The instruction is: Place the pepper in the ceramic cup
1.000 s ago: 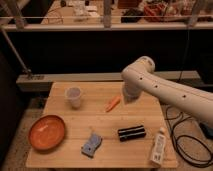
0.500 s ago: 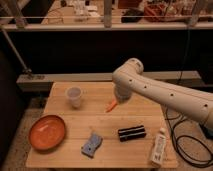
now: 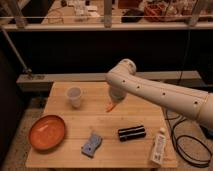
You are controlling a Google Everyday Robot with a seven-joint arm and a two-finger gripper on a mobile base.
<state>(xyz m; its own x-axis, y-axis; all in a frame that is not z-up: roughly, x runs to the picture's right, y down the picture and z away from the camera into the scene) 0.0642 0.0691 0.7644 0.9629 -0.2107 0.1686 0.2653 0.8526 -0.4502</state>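
The pepper is a small slender orange-red thing lying on the wooden table, just right of its middle at the back. The ceramic cup is a small pale cup standing upright at the back left, apart from the pepper. My white arm reaches in from the right and bends down over the pepper. The gripper sits at the arm's lower end right above the pepper, mostly hidden by the arm's own body.
A round orange plate lies at the front left. A blue-grey object lies at the front middle, a black cylinder to its right, and a white bottle at the front right edge. Cables lie on the floor at right.
The arm has swung leftward and down over the table, so that its end now stands right above the pepper. The pepper, cup and other objects have not moved.
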